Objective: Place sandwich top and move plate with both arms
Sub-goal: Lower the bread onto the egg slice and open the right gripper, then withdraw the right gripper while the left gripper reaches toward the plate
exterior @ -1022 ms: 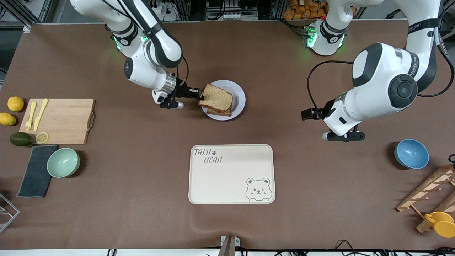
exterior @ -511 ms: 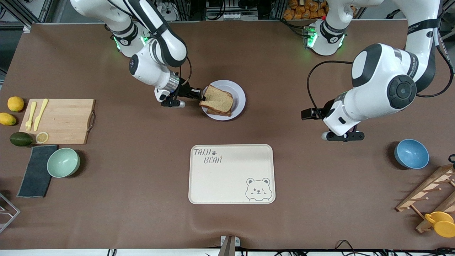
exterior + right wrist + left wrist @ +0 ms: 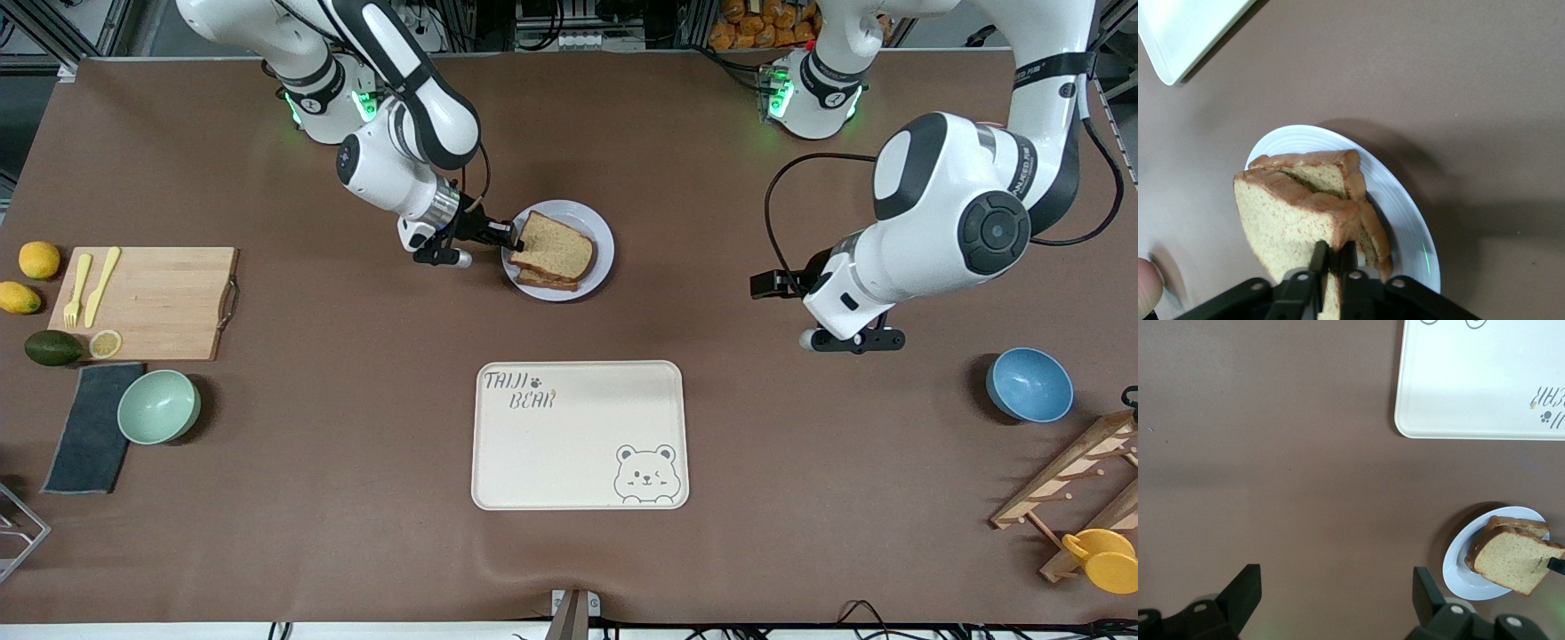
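- Bread slice (image 3: pixel 558 246) is being gripped by its crust edge in the right gripper (image 3: pixel 508 238); fingers (image 3: pixel 1318 257) are starting to loosen on the slice (image 3: pixel 1288 220), per right wrist view.
- Slice is being held tilted over the lower slice (image 3: pixel 544 280) on the plate (image 3: pixel 601 233); whether they are touching can't be told.
- In right wrist view the lower slice (image 3: pixel 1313 170) is seen lying on the plate (image 3: pixel 1405 220), partly under the held one.
- Plate is sitting on the table (image 3: pixel 356 498), farther from the front cam than the tray (image 3: pixel 578 444), well apart from it.
- Left gripper (image 3: pixel 772 283) is being held over bare table toward the left arm's end, well apart from the plate; arm is starting to move.
- Left gripper's fingers (image 3: pixel 1245 587) are seen spread wide w/ nothing between them; plate (image 3: pixel 1458 567), slice (image 3: pixel 1511 557) and tray corner (image 3: pixel 1471 400) are visible farther off in left wrist view.
- Blue bowl (image 3: pixel 1029 384) is sitting toward the left arm's end; green bowl (image 3: pixel 158 406) and cutting board (image 3: pixel 160 302) toward the right arm's end.
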You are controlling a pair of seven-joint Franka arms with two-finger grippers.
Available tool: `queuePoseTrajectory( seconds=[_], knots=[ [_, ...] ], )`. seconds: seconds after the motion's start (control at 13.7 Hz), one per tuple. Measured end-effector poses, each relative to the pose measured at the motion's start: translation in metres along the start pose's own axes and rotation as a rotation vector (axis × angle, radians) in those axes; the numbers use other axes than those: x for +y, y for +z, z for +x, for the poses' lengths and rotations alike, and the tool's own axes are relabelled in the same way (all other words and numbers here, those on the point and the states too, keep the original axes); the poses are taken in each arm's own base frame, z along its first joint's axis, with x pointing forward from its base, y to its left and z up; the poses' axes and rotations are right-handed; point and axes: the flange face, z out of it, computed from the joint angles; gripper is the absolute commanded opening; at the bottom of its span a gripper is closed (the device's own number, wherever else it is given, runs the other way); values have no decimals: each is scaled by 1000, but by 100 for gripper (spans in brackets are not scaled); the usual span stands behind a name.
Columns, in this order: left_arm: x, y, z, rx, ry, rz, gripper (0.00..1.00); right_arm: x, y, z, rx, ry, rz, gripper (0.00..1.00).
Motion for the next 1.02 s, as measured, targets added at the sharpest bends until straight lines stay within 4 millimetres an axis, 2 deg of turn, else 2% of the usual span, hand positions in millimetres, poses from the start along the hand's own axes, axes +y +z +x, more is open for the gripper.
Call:
queuePoseTrajectory(
  seconds=[0.15, 0.36, 0.66, 0.73, 0.8, 1.02],
  knots=[
    [6, 10, -3, -13, 11, 6, 100, -4, -1, 2, 6, 2, 10, 70],
    [18, 29, -7, -44, 29, 19, 100, -4, -2, 6, 11, 7, 11, 76],
    [40, 47, -14, -69, 53, 31, 100, -1, -6, 15, 30, 22, 14, 73],
    [43, 50, -14, -71, 56, 33, 100, 0, -10, 21, 39, 31, 18, 68],
    [44, 52, -13, -70, 56, 33, 100, 2, -14, 29, 50, 33, 20, 65],
    [43, 55, -12, -71, 55, 33, 100, 5, -33, 59, 57, -6, 16, 66]
  ],
)
